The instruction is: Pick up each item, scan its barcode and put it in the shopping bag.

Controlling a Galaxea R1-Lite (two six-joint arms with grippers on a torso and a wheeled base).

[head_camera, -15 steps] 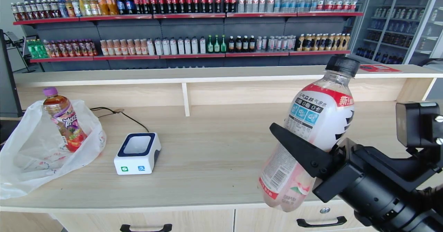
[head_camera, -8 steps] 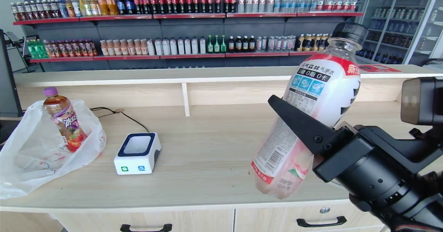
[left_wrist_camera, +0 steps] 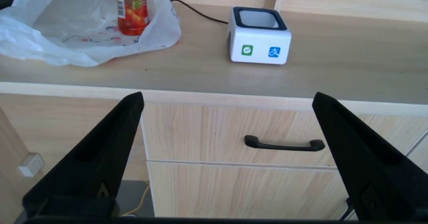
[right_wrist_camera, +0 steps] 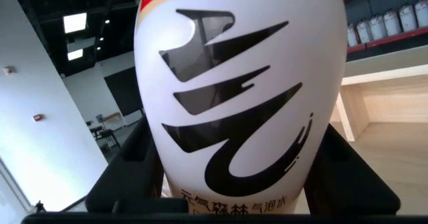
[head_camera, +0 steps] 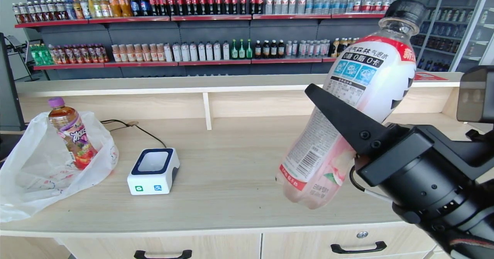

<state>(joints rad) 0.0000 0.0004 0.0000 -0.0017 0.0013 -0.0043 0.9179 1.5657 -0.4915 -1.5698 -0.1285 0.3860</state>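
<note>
My right gripper (head_camera: pixel 361 133) is shut on a pink peach drink bottle (head_camera: pixel 347 108) with a white label and black cap, held tilted in the air above the right part of the counter, barcode facing left and down. That bottle (right_wrist_camera: pixel 234 97) sits between the right gripper's fingers. The white scanner (head_camera: pixel 153 171) sits on the counter left of centre, with its cable running back. A white plastic shopping bag (head_camera: pixel 34 166) lies at the far left with a purple-capped tea bottle (head_camera: pixel 71 133) standing in it. My left gripper (left_wrist_camera: pixel 227 150) hangs open in front of the counter, facing the scanner (left_wrist_camera: pixel 259 35) and bag (left_wrist_camera: pixel 73 23).
The wooden counter (head_camera: pixel 231 174) has a raised back ledge with a divider. Drawers with black handles (left_wrist_camera: pixel 284 144) run under its front edge. Shelves of drinks (head_camera: pixel 208 27) line the back wall, and a glass fridge (head_camera: pixel 440 31) stands at the right.
My right gripper has raised the pink bottle, tilting it further. The scanner, bag and tea bottle have not moved.
</note>
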